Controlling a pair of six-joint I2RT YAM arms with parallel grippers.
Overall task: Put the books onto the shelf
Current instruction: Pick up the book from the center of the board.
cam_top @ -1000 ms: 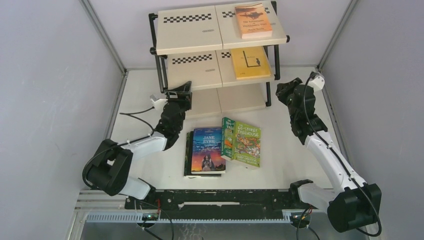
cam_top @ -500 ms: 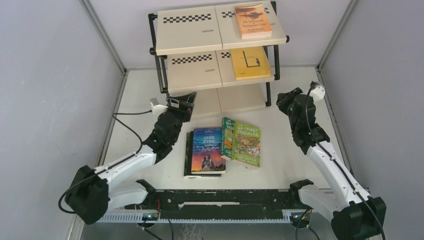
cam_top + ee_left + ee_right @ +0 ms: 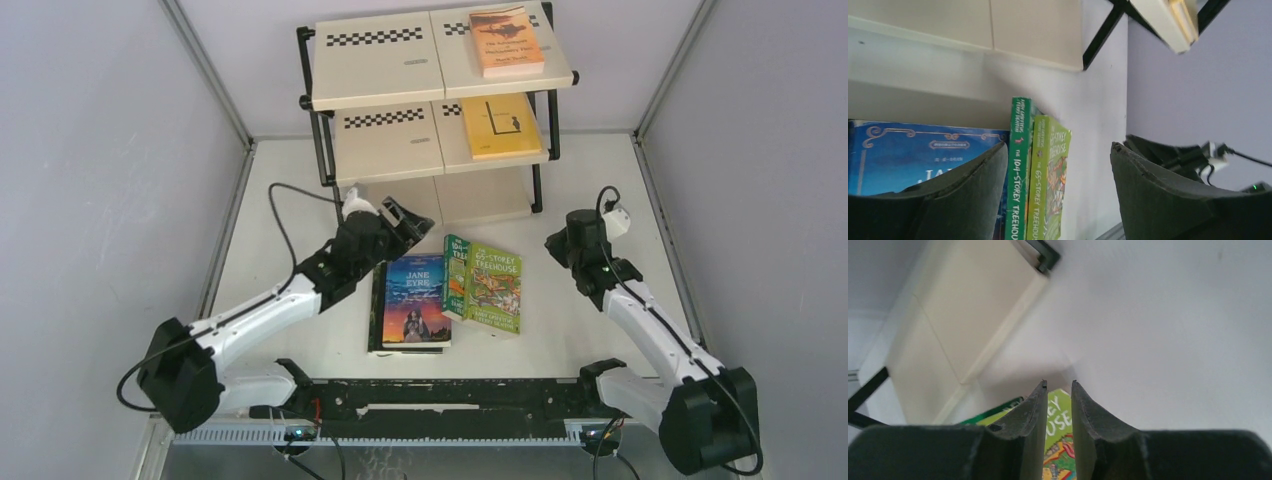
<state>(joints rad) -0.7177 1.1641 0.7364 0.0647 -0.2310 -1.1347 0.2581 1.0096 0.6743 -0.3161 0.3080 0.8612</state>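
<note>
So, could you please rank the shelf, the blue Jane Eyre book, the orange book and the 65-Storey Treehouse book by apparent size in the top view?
1. shelf
2. Jane Eyre book
3. orange book and 65-Storey Treehouse book: these look alike; the orange one lies on the top tier, nearer the camera, so unranked.

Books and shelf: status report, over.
Left gripper open, empty, near Jane Eyre. Right gripper slightly open, empty. Orange book, yellow book on shelf; green books on table. No obstruction seen.

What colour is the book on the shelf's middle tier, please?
Yellow book, seen best from the top external view.
</note>
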